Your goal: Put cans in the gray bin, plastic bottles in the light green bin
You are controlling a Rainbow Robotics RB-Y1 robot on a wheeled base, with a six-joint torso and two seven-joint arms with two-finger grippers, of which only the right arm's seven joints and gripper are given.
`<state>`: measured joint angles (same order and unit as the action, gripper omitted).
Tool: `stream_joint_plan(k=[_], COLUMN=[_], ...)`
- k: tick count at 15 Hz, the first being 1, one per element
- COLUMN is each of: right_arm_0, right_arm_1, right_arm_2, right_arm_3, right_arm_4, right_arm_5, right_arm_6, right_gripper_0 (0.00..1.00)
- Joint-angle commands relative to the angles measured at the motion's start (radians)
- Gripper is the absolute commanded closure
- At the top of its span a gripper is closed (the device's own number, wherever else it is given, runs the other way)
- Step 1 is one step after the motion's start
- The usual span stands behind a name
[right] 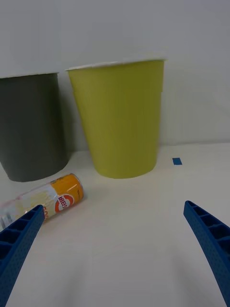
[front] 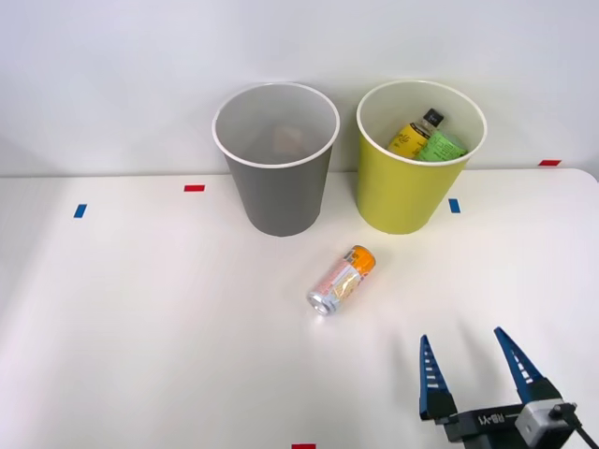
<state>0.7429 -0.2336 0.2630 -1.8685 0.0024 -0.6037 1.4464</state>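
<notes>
A small can with a pale pink label and an orange end lies on its side on the white table, in front of both bins. The gray bin stands at the back, with something pale dimly visible inside. Beside it, on its right in the front view, the light green bin holds a yellow plastic bottle with a black cap and a green-labelled one. My right gripper hovers open and empty near the table's front edge, to the right of the can.
Small blue tape marks and red tape marks dot the table. A white wall rises right behind the bins. Bare tabletop spreads to the left of the can.
</notes>
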Motion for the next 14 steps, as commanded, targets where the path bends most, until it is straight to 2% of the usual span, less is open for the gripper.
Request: stream_joint_plan(k=[1, 4, 7, 14], right_arm_0=[0.058, 0.092, 0.111, 0.111], right_arm_1=[-0.012, -0.009, -0.004, -0.007], right_arm_2=[0.036, 0.108, 0.163, 0.167], right_arm_3=[0.0, 0.0, 0.0, 0.0], right_arm_4=[-0.009, -0.018, -0.032, -0.045], right_arm_5=[-0.004, 0.065, 0.062, 0.062], right_arm_6=[0.134, 0.212, 0.224, 0.224], right_gripper_0=[0.0, 0.0, 0.0, 0.0])
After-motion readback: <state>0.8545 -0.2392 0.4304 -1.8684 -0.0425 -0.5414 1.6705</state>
